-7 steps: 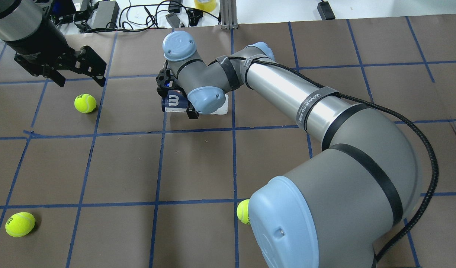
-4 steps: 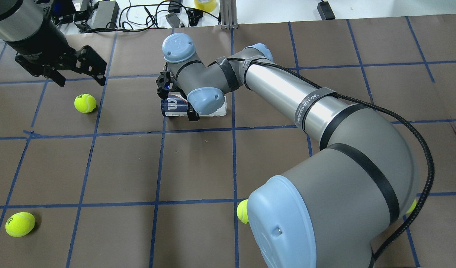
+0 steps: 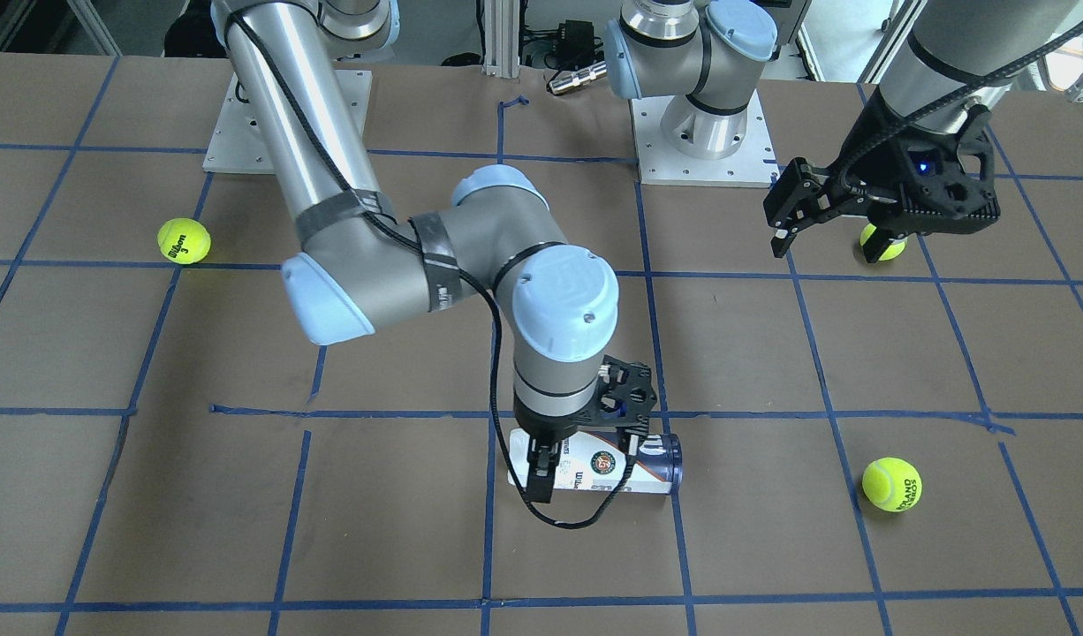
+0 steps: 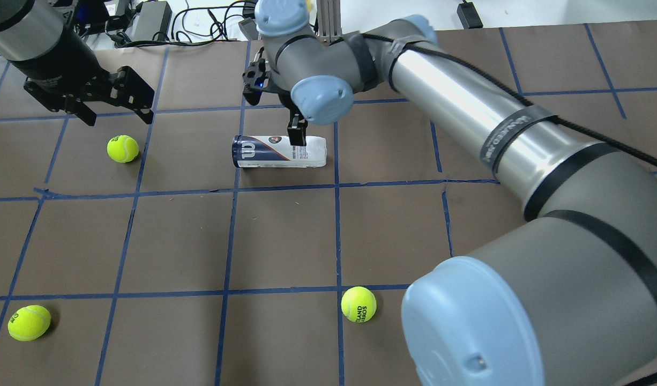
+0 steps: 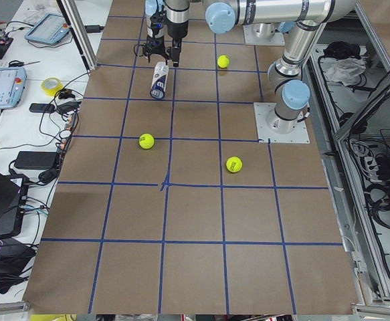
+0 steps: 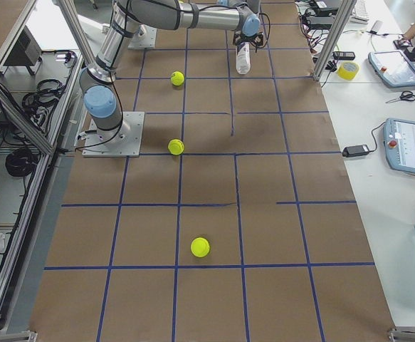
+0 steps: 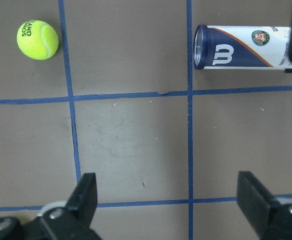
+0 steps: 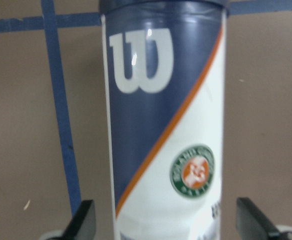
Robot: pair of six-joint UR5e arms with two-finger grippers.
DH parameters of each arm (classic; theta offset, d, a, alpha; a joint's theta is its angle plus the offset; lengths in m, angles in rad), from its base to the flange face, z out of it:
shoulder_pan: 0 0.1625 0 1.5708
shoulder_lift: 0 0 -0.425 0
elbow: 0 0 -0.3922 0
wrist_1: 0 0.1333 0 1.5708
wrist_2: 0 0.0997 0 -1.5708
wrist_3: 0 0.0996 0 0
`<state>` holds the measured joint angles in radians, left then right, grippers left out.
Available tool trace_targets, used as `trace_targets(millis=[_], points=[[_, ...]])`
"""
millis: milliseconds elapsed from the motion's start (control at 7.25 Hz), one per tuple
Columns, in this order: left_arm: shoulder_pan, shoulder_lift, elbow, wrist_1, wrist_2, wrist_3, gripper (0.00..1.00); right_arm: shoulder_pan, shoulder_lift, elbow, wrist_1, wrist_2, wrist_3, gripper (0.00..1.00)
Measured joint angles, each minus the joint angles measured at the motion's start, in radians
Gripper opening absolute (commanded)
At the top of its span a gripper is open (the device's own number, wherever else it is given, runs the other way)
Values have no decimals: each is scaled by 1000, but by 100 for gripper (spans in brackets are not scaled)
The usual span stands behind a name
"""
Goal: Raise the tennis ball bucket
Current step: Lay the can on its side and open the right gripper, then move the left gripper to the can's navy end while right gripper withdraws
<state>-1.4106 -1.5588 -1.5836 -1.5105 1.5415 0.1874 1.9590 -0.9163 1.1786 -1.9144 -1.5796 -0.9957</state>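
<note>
The tennis ball bucket point(image 4: 279, 151), a white can with a navy end and a white "W", lies on its side on the brown table. It also shows in the front view point(image 3: 617, 464) and the left wrist view point(image 7: 246, 47). My right gripper point(image 3: 588, 455) is open just above it, one finger on each side. In the right wrist view the can point(image 8: 166, 125) fills the space between the open fingertips point(image 8: 83, 222). My left gripper point(image 4: 117, 104) is open and empty, hanging over the table to the can's left. It also shows in the left wrist view point(image 7: 168, 200).
Five loose tennis balls lie on the table: one point(image 4: 122, 148) under my left gripper, one point(image 4: 29, 323) at the near left, one near the middle of the near side, one point(image 4: 358, 304) near my right arm's base, one farther right. Cables and gear point(image 4: 146, 21) lie past the far edge.
My right arm has risen and swung toward the far edge, fingers still either side of the can. The can has stayed flat in the same spot. The left arm has not moved.
</note>
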Motion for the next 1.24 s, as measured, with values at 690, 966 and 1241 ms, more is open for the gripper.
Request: trace_targets(millis=[690,966,1241], points=[[2,-114,-27,150,-126,-5,100,-306,-286,59,238,10,192,98],[3,-193,-71,281,-237,-2,100,-369,-399,171,264,7,455,100],[4,-274,-89,339,-317,0,100,-388,-462,244,277,2,763,100]])
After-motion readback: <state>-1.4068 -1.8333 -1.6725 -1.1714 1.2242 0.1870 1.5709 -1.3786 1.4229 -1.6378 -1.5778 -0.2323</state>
